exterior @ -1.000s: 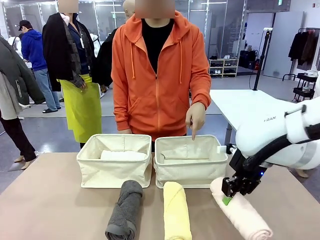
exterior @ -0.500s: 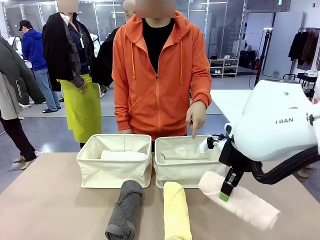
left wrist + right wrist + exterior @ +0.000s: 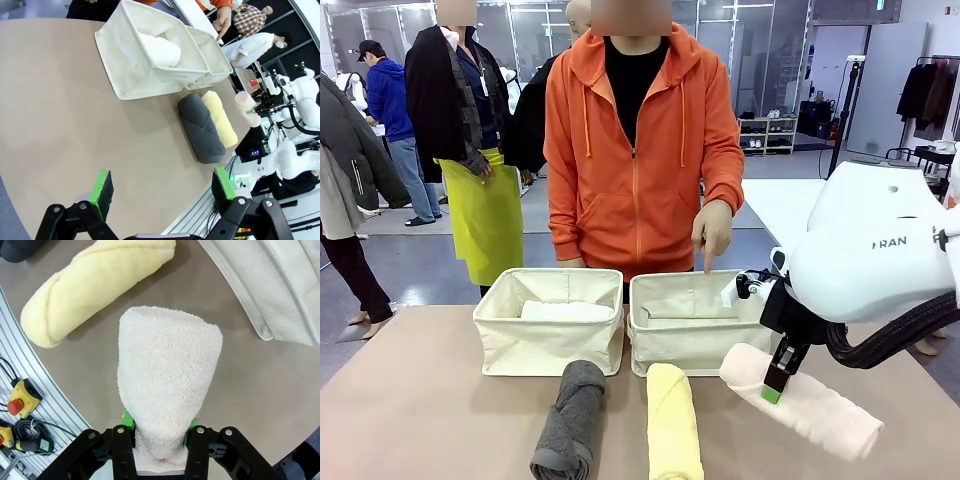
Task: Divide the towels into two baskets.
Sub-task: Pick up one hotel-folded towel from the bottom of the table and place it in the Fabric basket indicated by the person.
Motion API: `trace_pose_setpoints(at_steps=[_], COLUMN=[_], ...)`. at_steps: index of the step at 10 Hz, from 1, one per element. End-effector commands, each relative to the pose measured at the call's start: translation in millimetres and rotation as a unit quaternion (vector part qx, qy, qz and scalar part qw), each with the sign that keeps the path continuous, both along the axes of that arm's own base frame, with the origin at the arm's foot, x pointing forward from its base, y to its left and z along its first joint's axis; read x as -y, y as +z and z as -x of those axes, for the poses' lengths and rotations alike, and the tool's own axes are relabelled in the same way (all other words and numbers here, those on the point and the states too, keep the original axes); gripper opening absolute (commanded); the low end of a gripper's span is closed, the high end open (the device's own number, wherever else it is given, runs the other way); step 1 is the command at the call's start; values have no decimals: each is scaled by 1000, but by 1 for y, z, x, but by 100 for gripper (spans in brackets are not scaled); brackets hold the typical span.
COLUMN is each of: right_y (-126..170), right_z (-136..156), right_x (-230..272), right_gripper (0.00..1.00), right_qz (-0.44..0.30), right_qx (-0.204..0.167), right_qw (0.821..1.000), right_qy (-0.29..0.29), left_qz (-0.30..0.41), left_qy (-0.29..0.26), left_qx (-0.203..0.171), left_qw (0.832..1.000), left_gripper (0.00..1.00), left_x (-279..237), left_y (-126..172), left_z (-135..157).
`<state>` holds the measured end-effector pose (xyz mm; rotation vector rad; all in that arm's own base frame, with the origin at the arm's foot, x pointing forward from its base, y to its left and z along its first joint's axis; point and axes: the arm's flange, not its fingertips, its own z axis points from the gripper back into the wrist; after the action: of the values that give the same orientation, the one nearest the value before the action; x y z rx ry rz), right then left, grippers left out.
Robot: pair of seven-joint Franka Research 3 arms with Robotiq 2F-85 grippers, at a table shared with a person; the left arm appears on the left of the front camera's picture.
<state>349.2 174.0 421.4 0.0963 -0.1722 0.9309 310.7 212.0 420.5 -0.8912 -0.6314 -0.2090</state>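
Note:
My right gripper (image 3: 775, 385) is shut on the pale pink towel (image 3: 810, 410) and holds it tilted just above the table, in front of the right basket (image 3: 700, 345). In the right wrist view the pink towel (image 3: 167, 385) rises from between the shut fingers of the right gripper (image 3: 159, 432). The yellow towel (image 3: 673, 425) and the dark grey towel (image 3: 570, 420) lie on the table. A white towel (image 3: 565, 311) lies in the left basket (image 3: 548, 345). My left gripper (image 3: 162, 184) hangs open and empty high over the table.
A person in an orange hoodie stands behind the baskets, one hand (image 3: 712, 235) pointing down into the right basket. In the right wrist view the table's near edge has a metal rail with a red stop button (image 3: 20, 390) beside it.
The right gripper has lifted the pink towel off the table and swung it toward the right basket. Over the last half second it has barely moved.

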Motion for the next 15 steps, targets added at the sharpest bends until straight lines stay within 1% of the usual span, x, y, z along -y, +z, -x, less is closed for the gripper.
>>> trace_pose_setpoints(at_steps=[1,2,3,4,5,6,7,9,10,11,12,13,14,15], right_y=[12,24,33,43,61,78,89,93,87,81,73,63,52,43], right_z=[-8,-19,-28,-38,-48,-60,-76,-113,-131,-142,-151,-161,-175,-183], right_x=[-5,-15,-23,-31,-42,-54,-68,-95,-105,-111,-119,-125,-126,-125], right_gripper=[37,37,37,37,37,37,37,37,37,37,37,37,37,37], right_qz=[-6,-7,11,39,83,118,136,160,168,175,179,183,181,174], right_qx=[63,104,123,141,163,175,185,205,210,208,214,224,221,221], right_qw=[997,989,976,965,948,931,919,901,894,893,887,876,876,879], right_qy=[47,107,177,219,260,299,321,347,359,360,369,385,389,385], left_qz=[-2,-2,-2,-2,-2,-2,-2,-2,-2,-2,-2,-2,-2,-2], left_qy=[-1,-1,-1,-1,-1,-1,-1,-1,-1,-1,-1,-1,-1,-1], left_qx=[-6,-6,-6,-6,-6,-6,-6,-6,-6,-6,-6,-6,-6,-6], left_qw=[1000,1000,1000,1000,1000,1000,1000,1000,1000,1000,1000,1000,1000,1000], left_gripper=[100,100,100,100,100,100,100,100,100,100,100,100,100,100], left_x=[0,0,0,0,0,0,0,0,0,0,0,0,0,0], left_y=[2,2,2,2,2,2,2,2,2,2,2,2,2,2], left_z=[4,4,4,4,4,4,4,4,4,4,4,4,4,4])
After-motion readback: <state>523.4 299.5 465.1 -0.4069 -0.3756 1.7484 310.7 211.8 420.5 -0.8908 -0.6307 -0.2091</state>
